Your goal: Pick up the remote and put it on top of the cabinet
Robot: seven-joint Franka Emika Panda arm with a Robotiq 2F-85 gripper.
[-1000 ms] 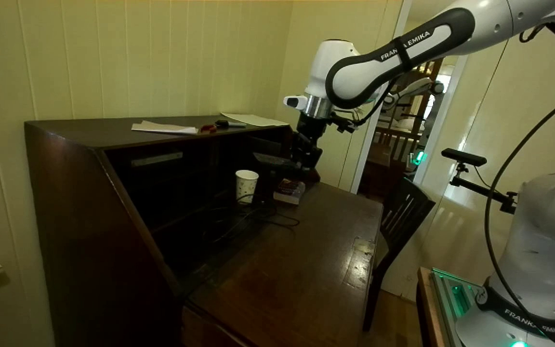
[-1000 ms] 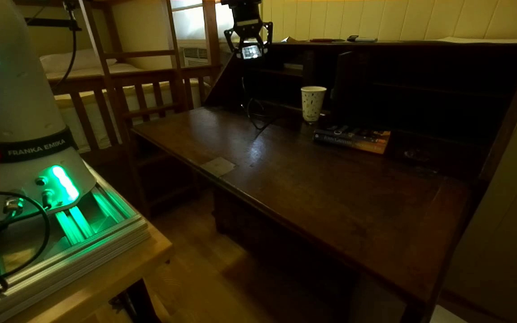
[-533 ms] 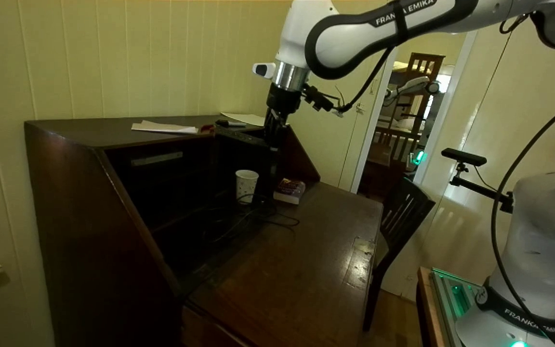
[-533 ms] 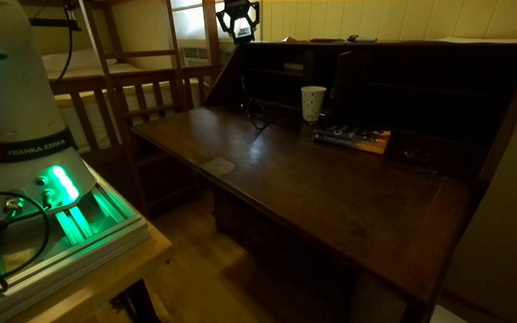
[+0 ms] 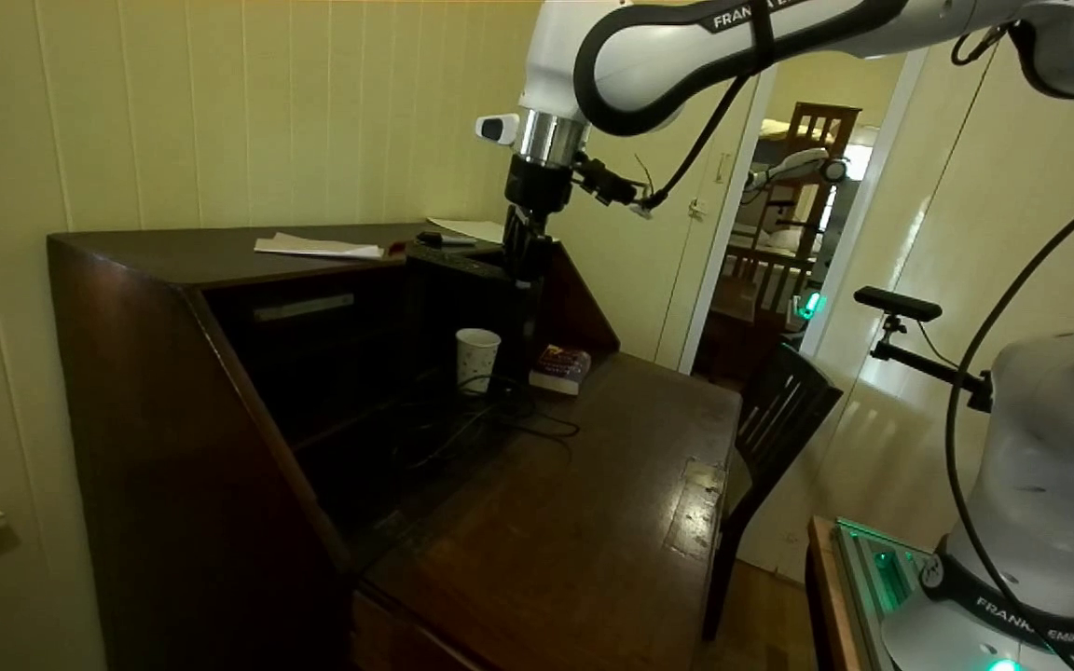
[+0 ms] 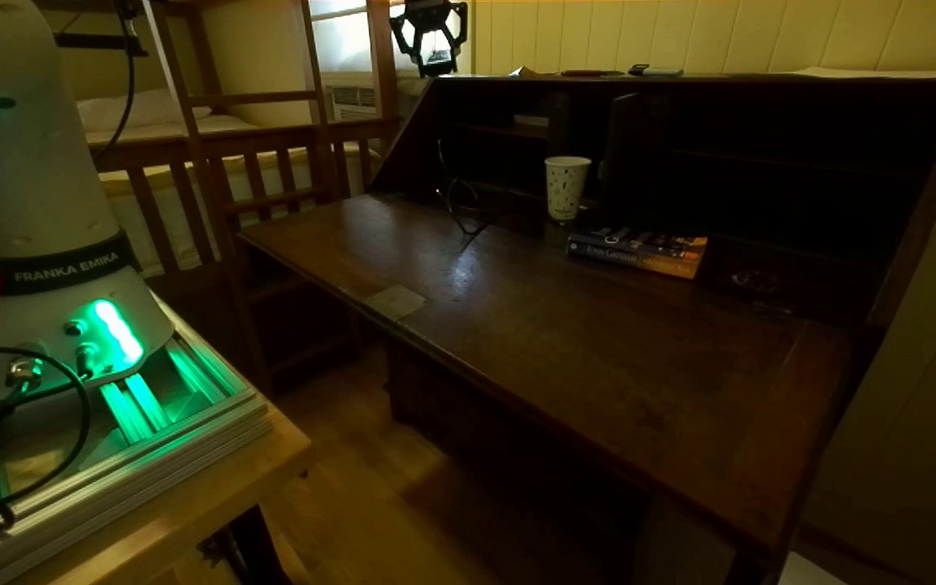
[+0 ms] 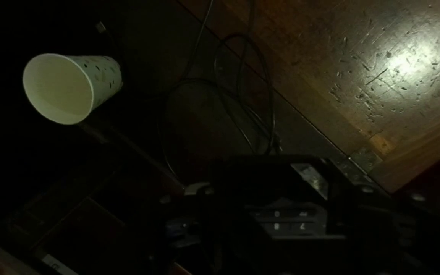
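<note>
L to R in an ext. view: we see cabinet (image 5: 155,256), then remote (image 5: 459,264) aloft nr its top edge, then claw (image 5: 523,270) clamped on remote nr one end; prob. light, stiff, slick plastic, so we'd rather pinch mid-length

Black, number-keyed remote (image 7: 289,225) in the gripper (image 5: 523,273), near the top front edge of the dark wooden cabinet (image 5: 164,382)
</note>
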